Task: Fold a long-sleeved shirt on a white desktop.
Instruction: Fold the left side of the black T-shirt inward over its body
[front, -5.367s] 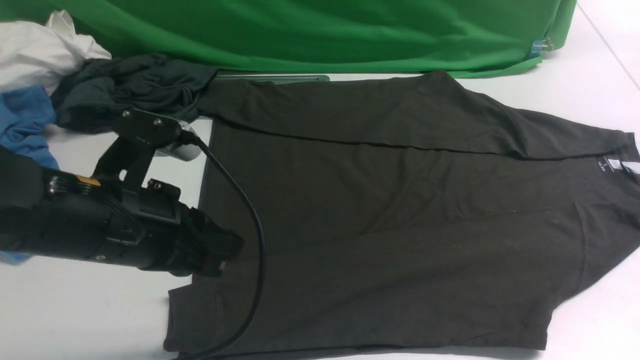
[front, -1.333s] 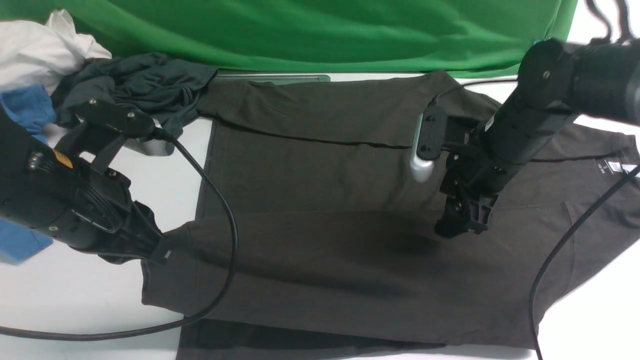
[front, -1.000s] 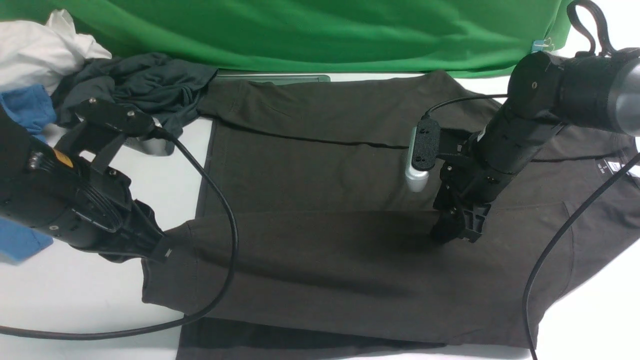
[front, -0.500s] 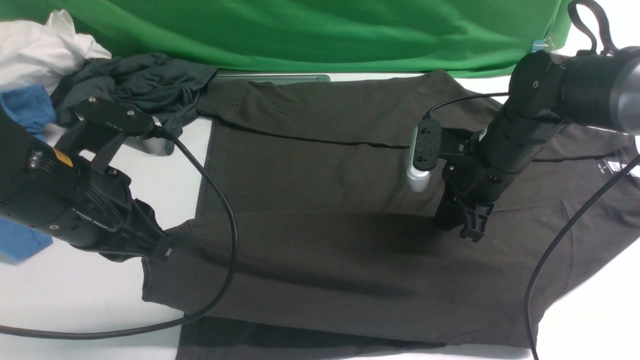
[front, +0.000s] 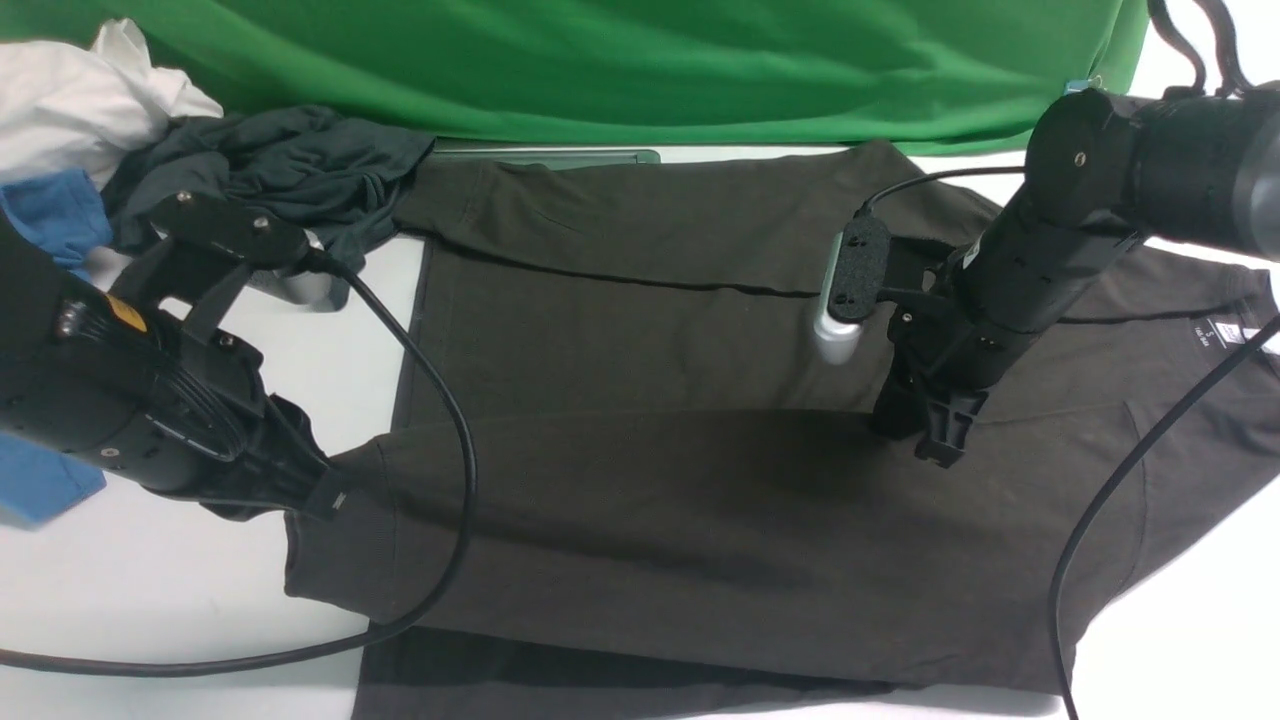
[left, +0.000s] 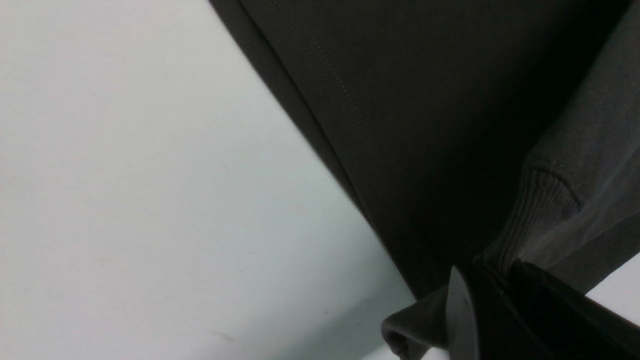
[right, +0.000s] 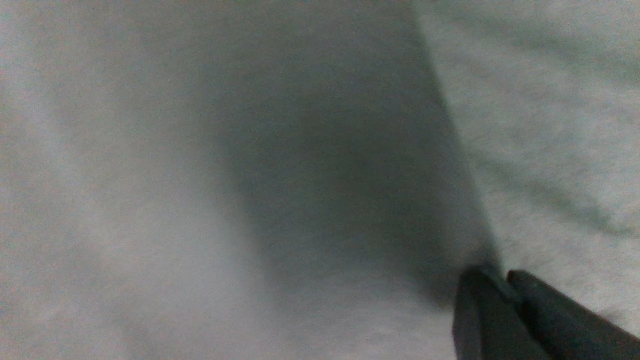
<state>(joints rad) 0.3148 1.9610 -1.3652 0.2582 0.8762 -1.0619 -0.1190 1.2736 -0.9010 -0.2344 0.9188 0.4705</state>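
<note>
The long-sleeved shirt (front: 650, 330) lies spread across the white desktop (front: 150, 600), dark brownish-black, with its neck label (front: 1222, 333) at the far right. One long sleeve (front: 650, 520) is drawn across the body towards the left. My left gripper (front: 335, 495) is shut on that sleeve's ribbed cuff (left: 540, 200), and in the left wrist view the left gripper (left: 502, 265) pinches it well above the desktop (left: 150, 175). My right gripper (front: 925, 435) is shut on the sleeve's upper edge near the shoulder. In the right wrist view the right gripper (right: 502, 275) shows fingers together at a fabric edge.
A crumpled dark teal-grey garment (front: 280, 170), a blue garment (front: 45, 225) and a white cloth (front: 80, 100) are piled at the back left. The green backdrop (front: 650, 60) runs along the back. Black cables (front: 455, 420) hang over the shirt from both arms.
The right gripper closed on the sleeve's upper edge and rose slightly, lifting that edge a little. The left gripper kept its hold on the cuff and hardly moved.
</note>
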